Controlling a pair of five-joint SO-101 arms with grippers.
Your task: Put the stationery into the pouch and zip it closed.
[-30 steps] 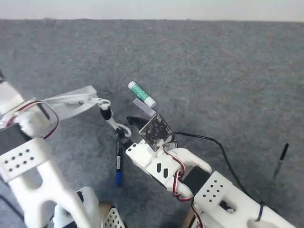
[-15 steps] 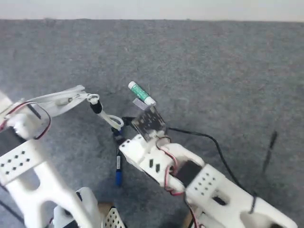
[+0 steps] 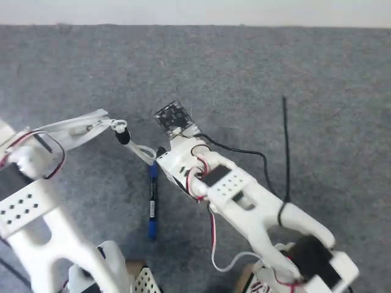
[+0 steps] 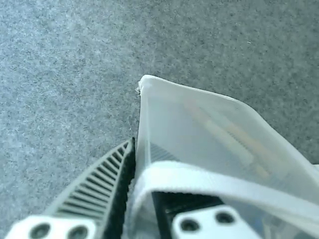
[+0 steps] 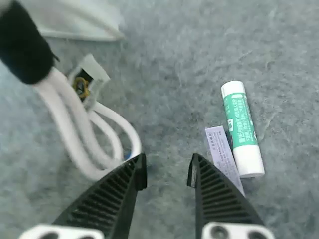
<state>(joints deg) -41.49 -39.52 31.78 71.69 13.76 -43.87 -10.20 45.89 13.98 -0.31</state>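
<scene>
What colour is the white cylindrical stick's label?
Green; white stick shows best in right wrist view.

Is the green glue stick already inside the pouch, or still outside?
Outside. The glue stick lies flat on the grey mat beside a small purple item, apart from the pouch.
</scene>
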